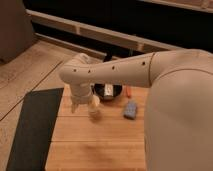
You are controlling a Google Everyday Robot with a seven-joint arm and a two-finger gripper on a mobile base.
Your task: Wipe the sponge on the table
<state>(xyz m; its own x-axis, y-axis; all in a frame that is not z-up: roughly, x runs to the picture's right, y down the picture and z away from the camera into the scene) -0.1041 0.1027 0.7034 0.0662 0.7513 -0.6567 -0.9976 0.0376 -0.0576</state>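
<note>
One gripper [84, 106] hangs beside the cup [94, 112], grip unclear; the sponge [131, 109] lies apart, open surface [95, 145] in front.

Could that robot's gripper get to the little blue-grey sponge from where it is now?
Probably yes. The gripper hangs over the light-brown wooden table, apart from the blue-grey rectangular sponge; only a cream-coloured cup stands between them.
</note>
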